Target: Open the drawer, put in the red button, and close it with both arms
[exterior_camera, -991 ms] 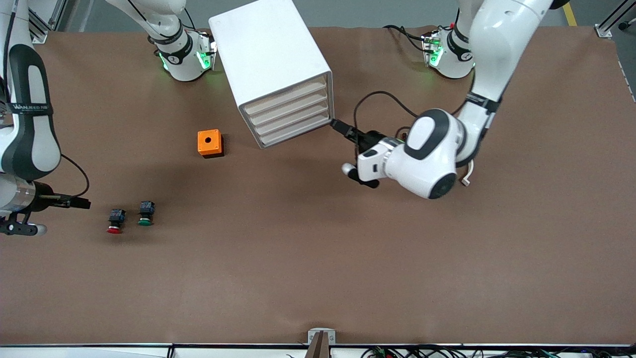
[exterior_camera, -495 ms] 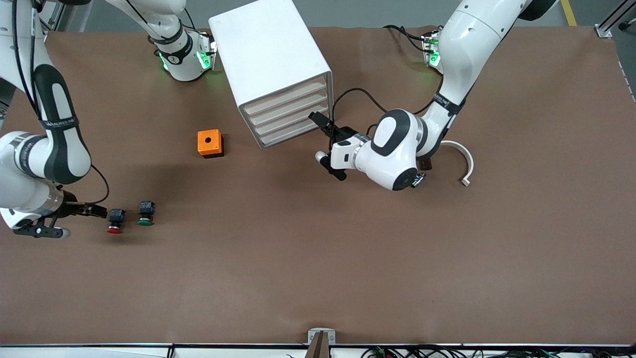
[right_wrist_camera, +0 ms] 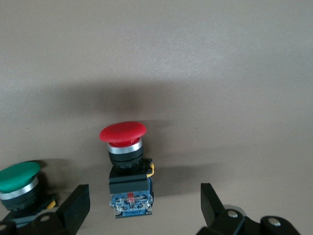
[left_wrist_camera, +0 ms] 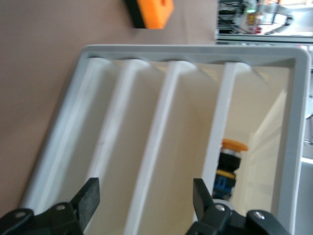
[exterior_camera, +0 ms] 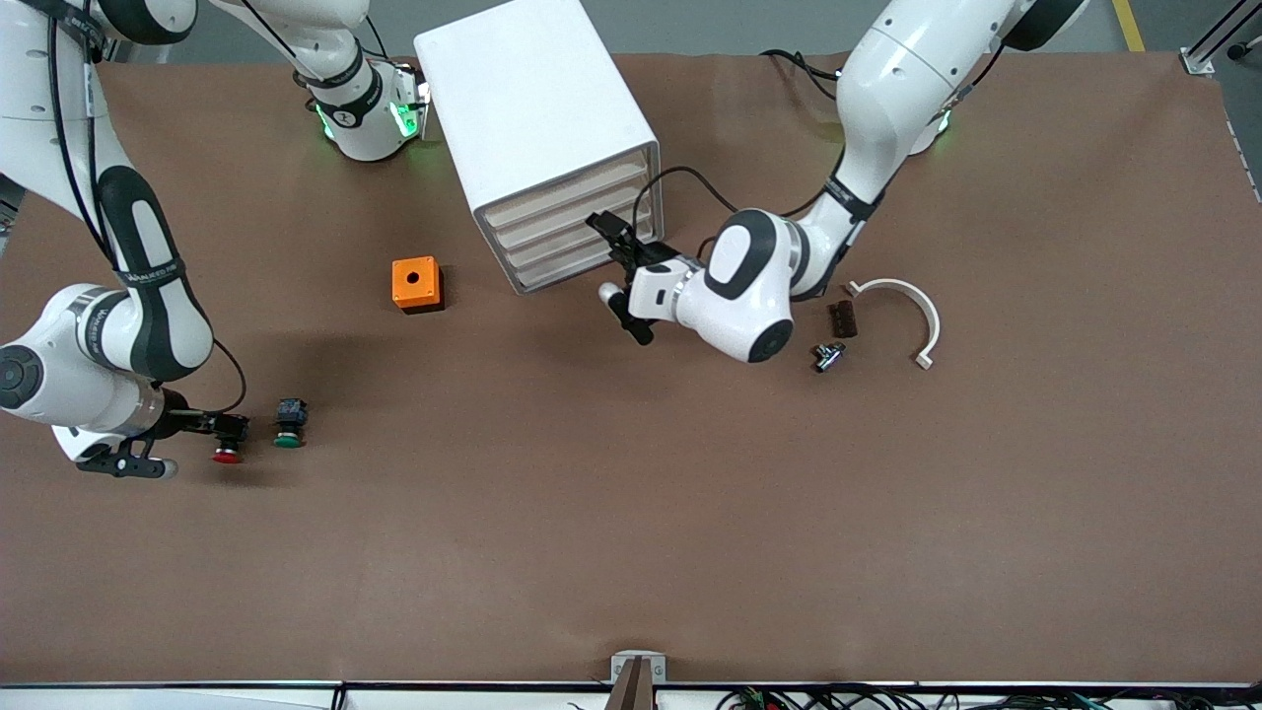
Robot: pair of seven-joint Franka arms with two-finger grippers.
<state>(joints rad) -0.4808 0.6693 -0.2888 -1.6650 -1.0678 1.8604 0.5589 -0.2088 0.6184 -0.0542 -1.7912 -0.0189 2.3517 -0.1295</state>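
Note:
The white cabinet point(exterior_camera: 537, 108) stands toward the robots' bases, its front open in slots. The uppermost slot point(exterior_camera: 567, 193) has a cream inside and also shows in the left wrist view point(left_wrist_camera: 252, 137). My left gripper point(exterior_camera: 608, 230) is open just in front of the open slots, touching nothing; its wrist view shows it point(left_wrist_camera: 145, 198) spanning two lower slots. The red button point(exterior_camera: 228, 441) lies on the table toward the right arm's end. My right gripper point(exterior_camera: 219, 426) is open around it. In the right wrist view the button's body point(right_wrist_camera: 130, 193) lies between the open fingers of the gripper point(right_wrist_camera: 143, 203).
A green-capped button point(exterior_camera: 289, 424) lies beside the red one point(right_wrist_camera: 17, 182). An orange box with a hole point(exterior_camera: 416, 284) sits beside the cabinet. A white curved piece point(exterior_camera: 905, 301), a dark block point(exterior_camera: 841, 318) and a metal part point(exterior_camera: 826, 355) lie by the left arm. A yellow-capped part point(left_wrist_camera: 230, 164) shows in the uppermost slot.
My right gripper has moved down to the red button and now brackets it. My left gripper has swung from the cabinet's corner to the open slots.

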